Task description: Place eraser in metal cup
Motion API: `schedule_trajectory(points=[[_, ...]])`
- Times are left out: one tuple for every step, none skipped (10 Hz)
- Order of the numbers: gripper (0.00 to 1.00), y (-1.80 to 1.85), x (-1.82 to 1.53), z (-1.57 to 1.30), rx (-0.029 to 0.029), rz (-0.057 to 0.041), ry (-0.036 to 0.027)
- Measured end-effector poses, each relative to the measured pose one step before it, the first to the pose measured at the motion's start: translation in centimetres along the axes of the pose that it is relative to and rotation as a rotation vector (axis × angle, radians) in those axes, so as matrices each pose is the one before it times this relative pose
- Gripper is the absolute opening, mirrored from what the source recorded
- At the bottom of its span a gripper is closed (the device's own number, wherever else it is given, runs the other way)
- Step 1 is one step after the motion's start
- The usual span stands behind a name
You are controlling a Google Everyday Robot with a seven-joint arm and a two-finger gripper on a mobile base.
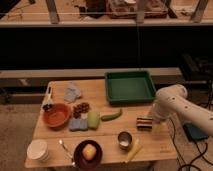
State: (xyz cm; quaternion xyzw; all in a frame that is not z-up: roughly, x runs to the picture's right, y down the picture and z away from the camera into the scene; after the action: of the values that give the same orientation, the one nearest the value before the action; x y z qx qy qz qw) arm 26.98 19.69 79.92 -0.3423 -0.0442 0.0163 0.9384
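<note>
The eraser point(144, 123), a small block with red, white and dark stripes on its side, lies on the wooden table point(100, 97) near the right edge. The metal cup point(124, 139), small, shiny and pale inside, stands upright to the front left of the eraser, a short gap away. My white arm point(172, 102) reaches down from the right. My gripper point(152, 121) is at the eraser's right end, low over the table and mostly hidden by the wrist.
A green tray point(130, 86) is at the back right. An orange bowl point(56, 115), a blue-grey sponge point(77, 125), green vegetables point(111, 116), a dark red bowl point(87, 152), a white bowl point(38, 149) and a yellow item point(132, 150) lie around the cup.
</note>
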Motion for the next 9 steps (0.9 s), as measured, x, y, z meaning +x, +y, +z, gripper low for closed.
schedule_trajectory(points=[[0.65,0.107,0.053,0.109,-0.00218,-0.00247,-0.00458],[0.65,0.087,0.045,0.117,-0.00144,-0.00154,-0.00367],[0.65,0.065,0.104,0.016,0.00188,0.00022,-0.00045],[0.65,0.004,0.078,0.071,0.0084,-0.00048,-0.00066],[0.65,-0.046,0.076,0.014,0.00943,-0.00092,0.00006],[0.65,-0.097,0.09,0.051,0.00744,-0.00111,0.00205],[0.65,-0.112,0.05,0.05,0.00488,-0.00069,0.00257],[0.65,-0.159,0.027,0.061,0.0056,0.00046,0.00352],[0.65,-0.139,0.08,0.066,0.00615,0.00154,0.00447]])
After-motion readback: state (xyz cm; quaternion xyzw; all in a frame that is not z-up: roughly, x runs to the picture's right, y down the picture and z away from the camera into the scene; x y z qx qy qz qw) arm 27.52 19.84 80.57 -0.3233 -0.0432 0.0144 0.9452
